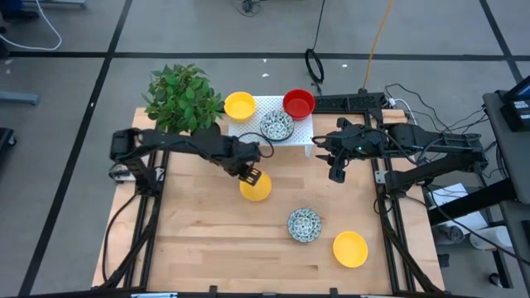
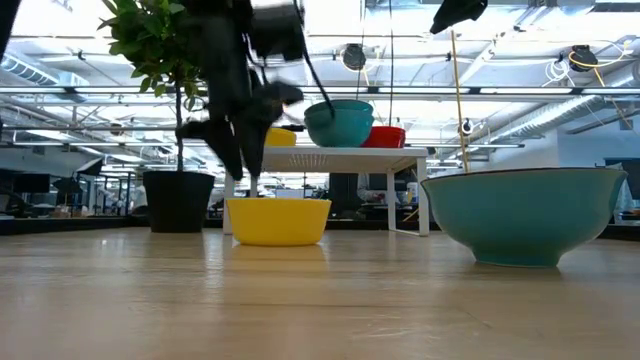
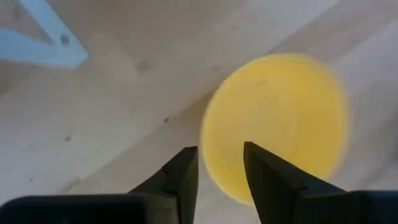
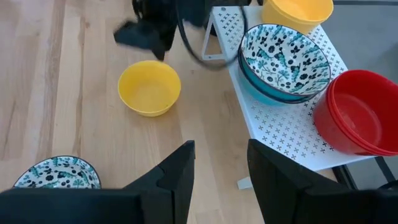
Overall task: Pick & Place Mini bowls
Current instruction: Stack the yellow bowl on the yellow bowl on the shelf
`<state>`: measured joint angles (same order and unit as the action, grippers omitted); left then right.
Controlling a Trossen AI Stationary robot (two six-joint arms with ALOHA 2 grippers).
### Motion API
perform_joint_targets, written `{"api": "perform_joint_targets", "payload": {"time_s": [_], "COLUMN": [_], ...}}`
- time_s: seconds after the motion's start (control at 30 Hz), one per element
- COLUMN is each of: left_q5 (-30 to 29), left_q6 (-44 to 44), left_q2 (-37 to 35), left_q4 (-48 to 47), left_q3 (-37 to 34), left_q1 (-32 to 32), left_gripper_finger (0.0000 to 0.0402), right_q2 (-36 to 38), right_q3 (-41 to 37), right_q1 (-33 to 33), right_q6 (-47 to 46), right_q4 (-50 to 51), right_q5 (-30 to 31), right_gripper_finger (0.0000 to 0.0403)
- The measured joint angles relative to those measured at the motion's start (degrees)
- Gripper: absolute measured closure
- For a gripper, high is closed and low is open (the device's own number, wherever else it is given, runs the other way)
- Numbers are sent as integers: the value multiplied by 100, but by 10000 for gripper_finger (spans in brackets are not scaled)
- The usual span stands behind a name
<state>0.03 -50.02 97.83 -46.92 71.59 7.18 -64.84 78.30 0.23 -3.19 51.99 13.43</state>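
Your left gripper [image 1: 252, 177] sits parted over a yellow bowl [image 1: 257, 189].
It seems clear of the rim; your right gripper [image 1: 335, 174] waits spread beside the rack [image 1: 302, 131].

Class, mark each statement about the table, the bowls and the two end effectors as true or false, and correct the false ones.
1. A yellow bowl sits on the table below the left end effector. True.
2. The white rack holds only red bowls. False: it holds a yellow bowl, a patterned bowl and a red bowl.
3. The right end effector grips a patterned bowl. False: it is empty, hanging near the rack.
4. A patterned bowl and another yellow bowl rest on the table. True.
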Motion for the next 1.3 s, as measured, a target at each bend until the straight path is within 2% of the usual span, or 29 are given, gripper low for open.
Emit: {"api": "perform_joint_targets", "payload": {"time_s": [0.2, 0.33, 0.4, 0.47, 0.6, 0.77, 0.87, 1.07, 1.3], "left_q5": [-289, 344, 452, 148, -355, -439, -870, -1850, -1726], "left_q6": [151, 971, 1527, 1952, 2174, 2772, 3442, 4887, 5126], "left_q2": [-699, -707, -689, -625, -567, -418, -318, 90, 602], "left_q4": [625, 1058, 1269, 1719, 2300, 1742, 1086, 789, 695], "left_q3": [2, 2, 2, 3, 14, 0, -4, -1, 0], "left_q1": [-574, -1156, -1378, -1531, -1684, -1868, -2047, -2275, -2246], "left_gripper_finger": [283, 286, 286, 286, 286, 286, 286, 286, 286], "right_q2": [0, 2, 2, 2, 2, 2, 2, 4, 2], "right_q3": [0, 0, 0, 0, 0, 0, 0, -29, -303], "right_q1": [-1, -2, -2, -2, -2, -2, -2, -2, -2], "right_q6": [-51, -49, -65, -65, -65, -65, -65, -65, -65], "right_q4": [-27, -28, -33, -26, -26, -26, -26, -53, -69], "right_q5": [0, 0, 2, 0, 0, 0, 0, 0, 0], "right_gripper_finger": [268, 268, 268, 268, 268, 268, 268, 268, 268]}}
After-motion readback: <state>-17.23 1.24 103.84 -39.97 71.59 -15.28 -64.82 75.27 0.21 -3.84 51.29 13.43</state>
